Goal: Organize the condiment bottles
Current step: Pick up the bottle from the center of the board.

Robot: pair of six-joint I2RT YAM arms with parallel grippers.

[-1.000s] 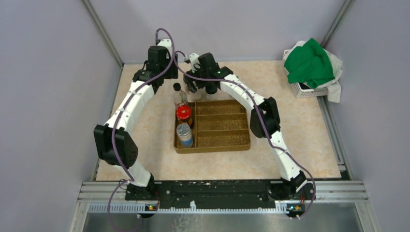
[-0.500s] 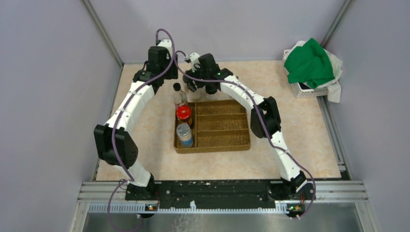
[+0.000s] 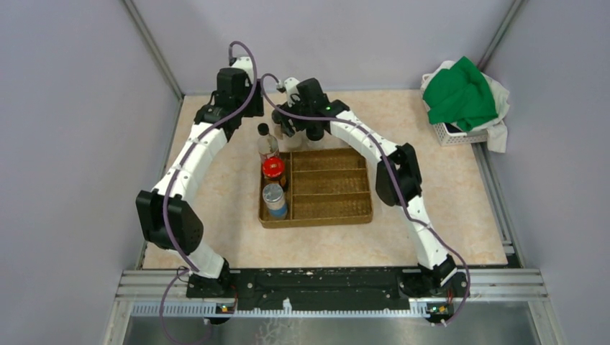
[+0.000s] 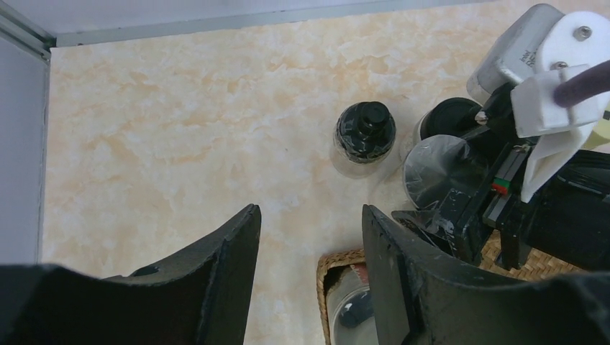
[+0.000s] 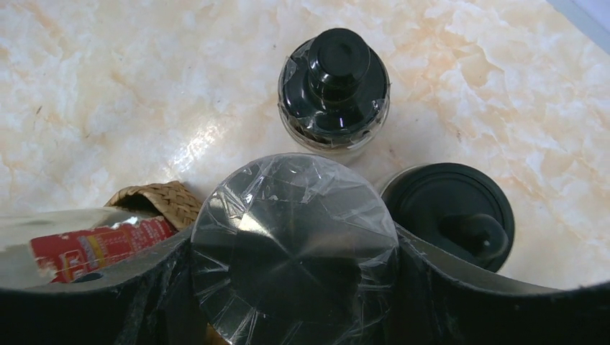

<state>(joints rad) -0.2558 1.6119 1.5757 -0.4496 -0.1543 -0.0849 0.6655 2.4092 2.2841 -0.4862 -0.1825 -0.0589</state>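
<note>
My right gripper (image 5: pixel 295 267) is shut on a silver-lidded jar (image 5: pixel 295 241) wrapped in clear film, just behind the wooden tray's back left corner (image 5: pixel 155 200). A black-capped jar (image 5: pixel 334 86) and a black-lidded jar (image 5: pixel 449 212) stand on the table beside it. In the top view the tray's left column (image 3: pixel 263 215) holds a tall black-capped, red-labelled bottle (image 3: pixel 267 144), a red-lidded jar (image 3: pixel 272 169) and a silver-lidded jar (image 3: pixel 273 195). My left gripper (image 4: pixel 309 237) is open and empty, high above the table left of the tray corner.
The tray's other compartments (image 3: pixel 331 187) hold nothing. A white basket with a green cloth (image 3: pixel 460 97) stands at the back right. The two wrists are close together at the back of the table, near the grey rear wall.
My left arm has hardly moved. The right gripper has hardly moved and stays on the silver-lidded jar.
</note>
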